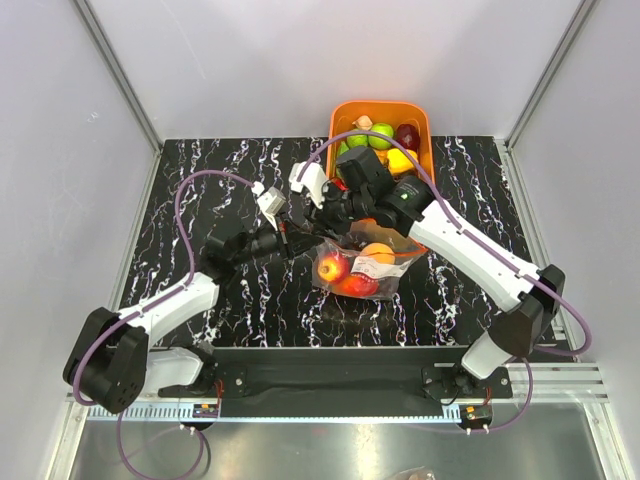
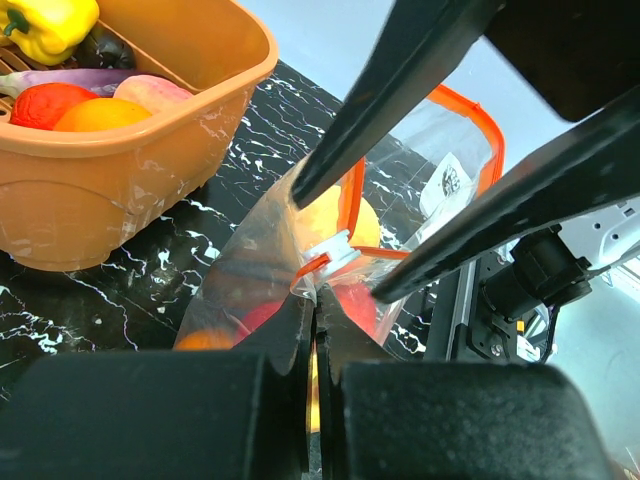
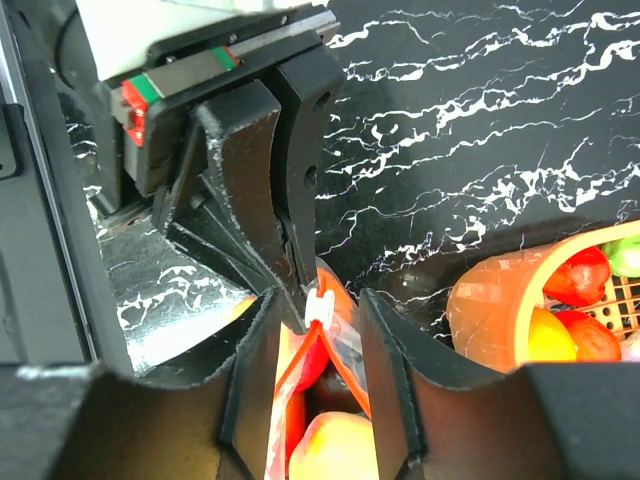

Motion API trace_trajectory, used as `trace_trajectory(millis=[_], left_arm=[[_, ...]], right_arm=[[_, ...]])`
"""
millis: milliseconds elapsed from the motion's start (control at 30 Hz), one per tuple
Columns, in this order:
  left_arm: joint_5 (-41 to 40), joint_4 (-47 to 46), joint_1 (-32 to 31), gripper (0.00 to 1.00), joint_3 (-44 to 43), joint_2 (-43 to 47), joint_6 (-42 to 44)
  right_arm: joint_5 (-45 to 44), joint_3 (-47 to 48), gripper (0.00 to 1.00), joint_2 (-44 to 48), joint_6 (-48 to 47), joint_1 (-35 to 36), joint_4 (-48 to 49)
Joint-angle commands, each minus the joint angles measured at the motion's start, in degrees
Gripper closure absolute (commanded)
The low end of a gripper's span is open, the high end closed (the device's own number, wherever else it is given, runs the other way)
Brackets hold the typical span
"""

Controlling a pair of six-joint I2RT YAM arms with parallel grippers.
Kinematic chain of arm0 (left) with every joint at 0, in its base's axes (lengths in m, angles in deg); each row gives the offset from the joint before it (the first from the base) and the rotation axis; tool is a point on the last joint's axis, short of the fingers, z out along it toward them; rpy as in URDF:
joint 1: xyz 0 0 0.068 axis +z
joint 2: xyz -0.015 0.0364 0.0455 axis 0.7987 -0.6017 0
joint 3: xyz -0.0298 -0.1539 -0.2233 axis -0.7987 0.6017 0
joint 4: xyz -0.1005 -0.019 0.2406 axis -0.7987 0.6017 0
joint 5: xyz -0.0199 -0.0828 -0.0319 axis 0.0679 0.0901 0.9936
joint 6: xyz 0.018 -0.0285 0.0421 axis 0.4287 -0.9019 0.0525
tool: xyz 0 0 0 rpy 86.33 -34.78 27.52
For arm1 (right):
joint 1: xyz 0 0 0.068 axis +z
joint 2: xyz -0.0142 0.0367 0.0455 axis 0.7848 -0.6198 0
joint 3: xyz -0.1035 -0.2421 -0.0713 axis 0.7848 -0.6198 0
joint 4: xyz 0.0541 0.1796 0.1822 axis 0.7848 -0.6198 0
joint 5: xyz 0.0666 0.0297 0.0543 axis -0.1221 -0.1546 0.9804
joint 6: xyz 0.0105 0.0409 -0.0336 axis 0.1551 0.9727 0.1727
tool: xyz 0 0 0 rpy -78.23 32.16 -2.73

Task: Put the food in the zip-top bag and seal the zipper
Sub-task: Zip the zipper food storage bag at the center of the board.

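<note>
The zip-top bag (image 1: pixel 372 268) lies on the black marble table, with food inside: a red-yellow apple (image 1: pixel 333 266), an orange (image 1: pixel 378 253) and a red piece (image 1: pixel 360 286). My left gripper (image 2: pixel 316 298) is shut on the bag's top corner, just beside the end of the zipper (image 2: pixel 492 135). My right gripper (image 3: pixel 318 298) stands open astride the bag's mouth. The zipper's white end piece (image 3: pixel 320 306) sits between its fingers (image 3: pixel 262 370), with a gap on each side. Below it the orange strips part over a peach-yellow piece (image 3: pixel 335 452).
An orange basket (image 1: pixel 335 122) with several more toy fruits and vegetables stands at the back of the table, close behind the right arm. In the left wrist view the basket (image 2: pixel 100 200) is left of the bag. The two grippers are almost touching.
</note>
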Motion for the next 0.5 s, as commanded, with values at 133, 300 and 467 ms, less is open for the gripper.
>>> trace_trajectory(millis=[133,300,467], left_arm=[[0.99,-3.91,0.45,1.00,-1.29,0.68,1.24],[0.64,-3.65,0.81,1.00,-1.20,0.94,1.15],[-1.03,-2.86,1.77,1.00,-1.11,0.68,0.02]], right_arm=[[0.44,2.61,0.65,-1.44,-1.80,-0.34,-1.23],[-0.44,2.78,0.90,-2.14,-1.97,-0.34,-2.37],[-0.71,2.61,1.00,-1.88,-1.62,-0.25,-2.81]])
